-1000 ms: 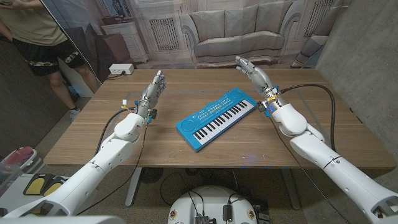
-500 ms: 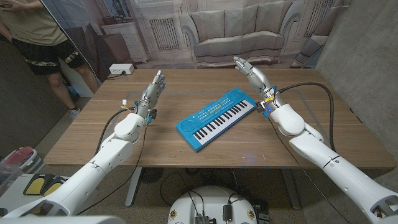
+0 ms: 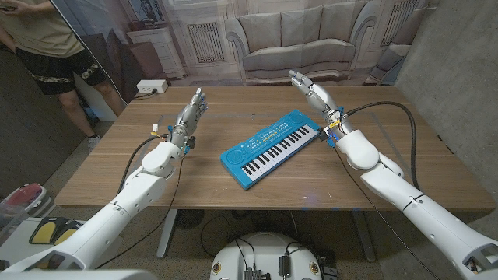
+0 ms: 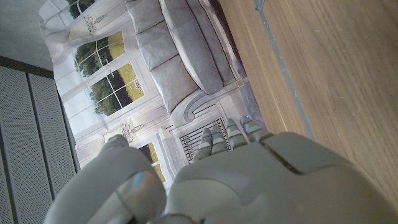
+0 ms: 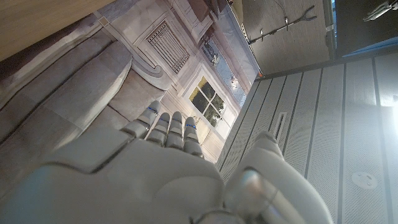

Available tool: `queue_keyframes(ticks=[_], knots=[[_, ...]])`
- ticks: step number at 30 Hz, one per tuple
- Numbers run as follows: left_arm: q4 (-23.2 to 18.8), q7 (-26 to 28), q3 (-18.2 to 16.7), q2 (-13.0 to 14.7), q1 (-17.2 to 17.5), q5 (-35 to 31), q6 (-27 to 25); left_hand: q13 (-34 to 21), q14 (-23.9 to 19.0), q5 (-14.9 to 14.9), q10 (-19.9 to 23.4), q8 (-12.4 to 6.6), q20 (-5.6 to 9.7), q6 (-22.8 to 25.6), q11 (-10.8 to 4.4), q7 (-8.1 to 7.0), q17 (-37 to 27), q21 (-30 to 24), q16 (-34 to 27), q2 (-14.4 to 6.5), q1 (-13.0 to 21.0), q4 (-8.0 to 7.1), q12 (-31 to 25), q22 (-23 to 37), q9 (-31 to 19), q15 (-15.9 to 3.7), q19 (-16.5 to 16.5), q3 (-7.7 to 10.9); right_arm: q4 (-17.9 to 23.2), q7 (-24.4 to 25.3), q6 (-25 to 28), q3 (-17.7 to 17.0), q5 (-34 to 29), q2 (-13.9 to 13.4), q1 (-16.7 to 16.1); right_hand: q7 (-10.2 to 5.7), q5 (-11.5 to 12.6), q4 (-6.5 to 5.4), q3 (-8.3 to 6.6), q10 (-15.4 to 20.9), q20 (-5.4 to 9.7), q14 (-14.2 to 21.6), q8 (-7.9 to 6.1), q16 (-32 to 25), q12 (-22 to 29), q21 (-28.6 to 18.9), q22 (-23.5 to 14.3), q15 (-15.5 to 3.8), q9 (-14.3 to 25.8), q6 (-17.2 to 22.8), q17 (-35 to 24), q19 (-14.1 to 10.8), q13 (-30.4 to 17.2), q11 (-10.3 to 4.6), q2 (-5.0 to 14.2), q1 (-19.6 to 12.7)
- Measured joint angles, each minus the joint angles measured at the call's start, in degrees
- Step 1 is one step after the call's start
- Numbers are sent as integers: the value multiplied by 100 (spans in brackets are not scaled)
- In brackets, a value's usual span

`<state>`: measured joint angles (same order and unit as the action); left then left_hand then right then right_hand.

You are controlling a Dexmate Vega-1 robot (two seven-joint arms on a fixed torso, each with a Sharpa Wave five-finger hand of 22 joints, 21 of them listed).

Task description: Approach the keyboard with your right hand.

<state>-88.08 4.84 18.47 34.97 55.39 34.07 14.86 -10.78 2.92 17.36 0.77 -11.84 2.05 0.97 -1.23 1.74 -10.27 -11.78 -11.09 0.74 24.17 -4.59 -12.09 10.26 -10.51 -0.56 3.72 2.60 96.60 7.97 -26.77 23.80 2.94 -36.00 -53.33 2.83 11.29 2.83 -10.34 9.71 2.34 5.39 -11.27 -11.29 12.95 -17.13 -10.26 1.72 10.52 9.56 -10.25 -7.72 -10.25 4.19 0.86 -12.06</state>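
Note:
A blue toy keyboard point(image 3: 270, 147) with white and black keys lies slantwise in the middle of the wooden table point(image 3: 194, 183). My right hand point(image 3: 313, 93) is raised above the table just past the keyboard's far right end, fingers stretched out and close together, holding nothing. Its back and straight fingers point(image 5: 163, 129) show in the right wrist view against the printed sofa backdrop. My left hand point(image 3: 192, 110) is held up over the table's left part, well left of the keyboard, fingers straight and empty. The left wrist view shows that left hand point(image 4: 249, 174) beside the table edge.
A printed backdrop of a sofa point(image 3: 299, 39) and windows hangs behind the table. A person point(image 3: 47, 47) stands at the far left. A white power strip point(image 3: 152, 86) sits on the table's far left corner. Cables point(image 3: 389, 113) run from my right arm.
My right hand has drifted slightly left and farther from me, staying above the keyboard's far right end. My left hand has not moved.

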Motion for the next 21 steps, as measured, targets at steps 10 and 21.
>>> queue_keyframes(ticks=[10,21], knots=[[-2,2,-1,0,2,-1,0,0,1,-23,0,24,0,0,0,0,0,0,0,-14,14,0,0,0,0,0,0,0,26,85,27,41,-263,-18,26,-18,0,19,-20,12,0,0,0,0,0,0,0,0,0,18,0,0,0,-12,-1,1],[43,-40,-2,-24,-2,3,39,0,1,-23,21,23,0,0,-22,0,0,0,0,-14,14,24,0,0,0,1,0,-24,40,198,3,45,-549,-70,18,-18,0,19,-20,41,-11,0,0,33,0,49,0,0,0,18,0,-11,0,0,-1,2]])
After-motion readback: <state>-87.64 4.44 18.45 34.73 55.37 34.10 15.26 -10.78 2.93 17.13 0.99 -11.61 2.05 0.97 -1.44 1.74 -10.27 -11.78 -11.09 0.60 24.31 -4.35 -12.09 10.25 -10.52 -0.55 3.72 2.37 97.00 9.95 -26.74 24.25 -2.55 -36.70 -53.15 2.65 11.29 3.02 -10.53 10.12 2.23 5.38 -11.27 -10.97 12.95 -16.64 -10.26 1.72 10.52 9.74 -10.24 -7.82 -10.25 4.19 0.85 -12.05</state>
